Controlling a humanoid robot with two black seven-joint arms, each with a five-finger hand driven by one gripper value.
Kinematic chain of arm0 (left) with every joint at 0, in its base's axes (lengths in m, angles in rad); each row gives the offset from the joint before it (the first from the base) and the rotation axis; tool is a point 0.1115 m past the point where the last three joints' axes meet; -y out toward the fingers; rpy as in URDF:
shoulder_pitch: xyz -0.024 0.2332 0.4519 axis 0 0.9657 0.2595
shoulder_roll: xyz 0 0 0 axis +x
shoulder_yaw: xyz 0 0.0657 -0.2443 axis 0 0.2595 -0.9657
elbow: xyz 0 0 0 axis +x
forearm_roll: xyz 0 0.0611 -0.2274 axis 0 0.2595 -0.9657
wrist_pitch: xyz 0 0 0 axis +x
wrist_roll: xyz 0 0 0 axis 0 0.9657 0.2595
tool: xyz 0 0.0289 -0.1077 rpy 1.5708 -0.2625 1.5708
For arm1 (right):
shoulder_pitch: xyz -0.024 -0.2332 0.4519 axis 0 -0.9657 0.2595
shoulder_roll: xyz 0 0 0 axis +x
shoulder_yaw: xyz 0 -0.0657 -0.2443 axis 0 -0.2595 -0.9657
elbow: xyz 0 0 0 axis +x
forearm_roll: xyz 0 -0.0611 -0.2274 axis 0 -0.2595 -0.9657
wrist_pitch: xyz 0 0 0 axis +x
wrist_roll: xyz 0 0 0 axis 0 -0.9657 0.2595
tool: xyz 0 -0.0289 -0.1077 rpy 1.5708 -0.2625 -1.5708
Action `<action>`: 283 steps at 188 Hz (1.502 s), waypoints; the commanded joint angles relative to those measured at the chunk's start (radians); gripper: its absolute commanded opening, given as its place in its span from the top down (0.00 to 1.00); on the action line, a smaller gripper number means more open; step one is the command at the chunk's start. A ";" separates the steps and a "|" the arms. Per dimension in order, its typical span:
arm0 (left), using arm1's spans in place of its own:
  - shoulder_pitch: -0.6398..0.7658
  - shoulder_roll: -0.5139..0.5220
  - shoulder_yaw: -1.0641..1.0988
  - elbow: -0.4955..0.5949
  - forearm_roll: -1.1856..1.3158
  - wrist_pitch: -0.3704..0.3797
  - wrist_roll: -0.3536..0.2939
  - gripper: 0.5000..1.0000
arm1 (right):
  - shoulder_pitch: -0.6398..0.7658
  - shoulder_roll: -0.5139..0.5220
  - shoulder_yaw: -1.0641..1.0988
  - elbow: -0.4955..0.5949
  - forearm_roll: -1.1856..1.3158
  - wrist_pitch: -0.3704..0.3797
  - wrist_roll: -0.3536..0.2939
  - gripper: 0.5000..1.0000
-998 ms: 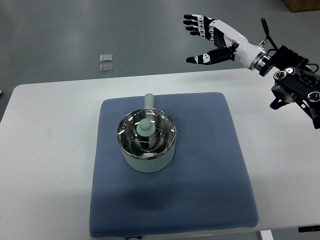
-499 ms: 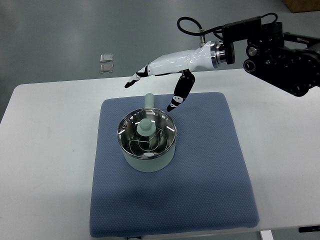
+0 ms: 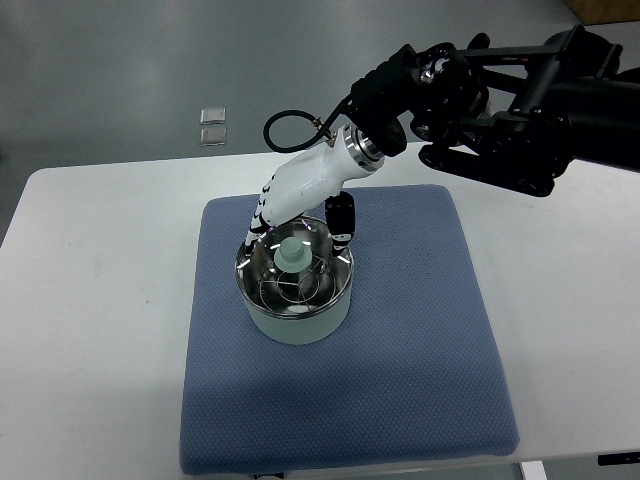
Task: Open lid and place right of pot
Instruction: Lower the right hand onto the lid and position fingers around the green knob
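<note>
A pale green pot (image 3: pixel 296 315) stands on the blue mat (image 3: pixel 400 330), its handle pointing away and now hidden under my hand. Its glass lid (image 3: pixel 290 275) with a steel rim sits on the pot, and the lid's green knob (image 3: pixel 291 251) shows in the middle. My right hand (image 3: pixel 297 228) reaches in from the upper right and hangs just above the far side of the lid. Its fingers (image 3: pixel 254 228) are spread on one side of the knob and the thumb (image 3: pixel 341 222) on the other. It holds nothing.
The mat lies on a white table (image 3: pixel 90 300). To the right of the pot the mat is bare. My black right arm (image 3: pixel 500 85) crosses the table's far right. Two small clear squares (image 3: pixel 212 125) lie on the floor beyond the table.
My right hand has swung from high at the far right down and left to the pot. It now hovers over the lid with fingers straddling the knob. Pot and lid have not moved.
</note>
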 commanded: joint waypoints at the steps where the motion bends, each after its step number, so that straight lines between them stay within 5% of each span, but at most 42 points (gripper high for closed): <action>1: 0.000 0.000 0.000 0.000 0.000 -0.001 0.000 0.00 | -0.001 0.013 -0.014 -0.006 -0.025 -0.010 0.000 0.14; 41: 0.000 0.000 0.000 0.000 0.000 0.001 0.000 0.00 | 0.004 0.013 -0.068 -0.022 -0.063 -0.069 0.000 0.14; 229: 0.000 0.000 0.000 0.000 0.000 -0.001 0.000 0.00 | 0.004 -0.003 -0.073 -0.035 0.119 -0.069 0.000 0.15; 283: 0.000 0.000 0.000 0.000 0.000 -0.001 0.000 0.00 | -0.055 -0.002 -0.046 -0.061 0.138 -0.153 0.000 0.15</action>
